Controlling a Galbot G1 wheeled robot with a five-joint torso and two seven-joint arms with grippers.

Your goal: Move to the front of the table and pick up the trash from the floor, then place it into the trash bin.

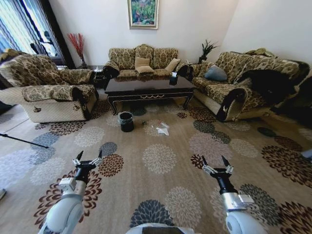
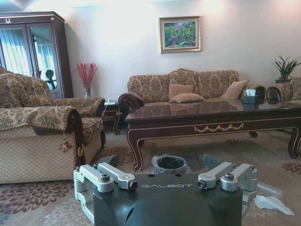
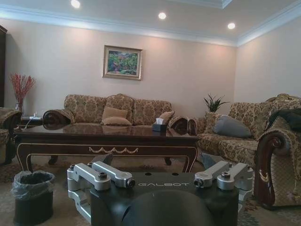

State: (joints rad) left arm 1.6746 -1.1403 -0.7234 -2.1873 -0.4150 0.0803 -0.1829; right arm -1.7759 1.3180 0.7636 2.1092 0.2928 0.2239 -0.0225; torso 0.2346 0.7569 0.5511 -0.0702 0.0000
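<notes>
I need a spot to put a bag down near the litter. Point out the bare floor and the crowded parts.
Bare patterned carpet lies between the two open grippers, left and right, and the crumpled white paper trash. It is crowded by the glossy dark coffee table: the small round black trash bin and scattered scraps sit just before it.

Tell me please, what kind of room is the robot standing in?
Most likely a home living room. Patterned sofas stand around a low dark coffee table on a flowered carpet, and a framed painting hangs on the wall. A small trash bin stands beside the table.
</notes>
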